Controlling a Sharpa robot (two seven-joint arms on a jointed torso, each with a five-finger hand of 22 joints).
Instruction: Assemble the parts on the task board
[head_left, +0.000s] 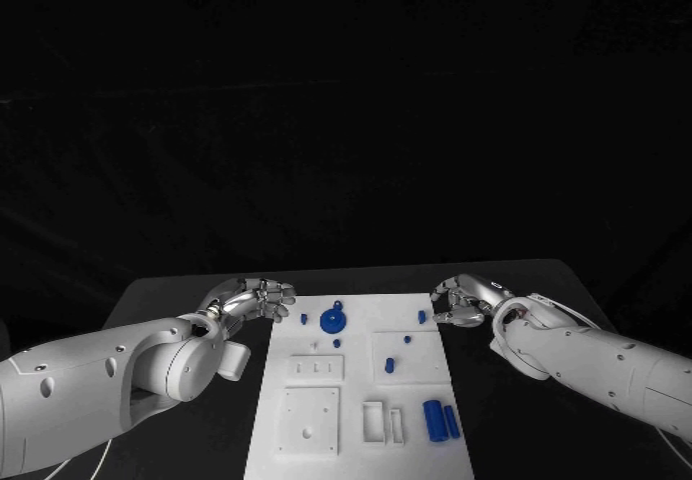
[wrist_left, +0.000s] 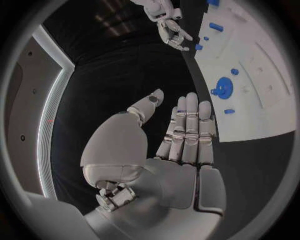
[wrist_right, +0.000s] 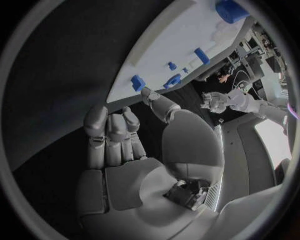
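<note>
Task board (head_left: 361, 400) is lying mid-table on the black table (head_left: 173, 295), long axis running away from the robot, w/ blue parts scattered on it: a round gear-like part (head_left: 333, 320) near the far end, a small peg (head_left: 423, 316) at the far right edge, two cylinders (head_left: 440, 420) lying side by side near the front right. Left hand (head_left: 250, 300) is hovering just beside the board's far left corner, right hand (head_left: 464, 300) just beside the far right corner. Both are holding nothing: left wrist view is showing fingers (wrist_left: 190, 125) straight and together w/ thumb apart, right wrist view fingers (wrist_right: 109, 132) slightly curled over bare table.

Judging by that, no part is being handled yet; this looks like the approach before a first pick. Next move prob. calls for the right hand reaching over the edge to pinch the peg, which is small, so a fine fingertip grip.

Hard to make out: board sockets and which part fits where.
</note>
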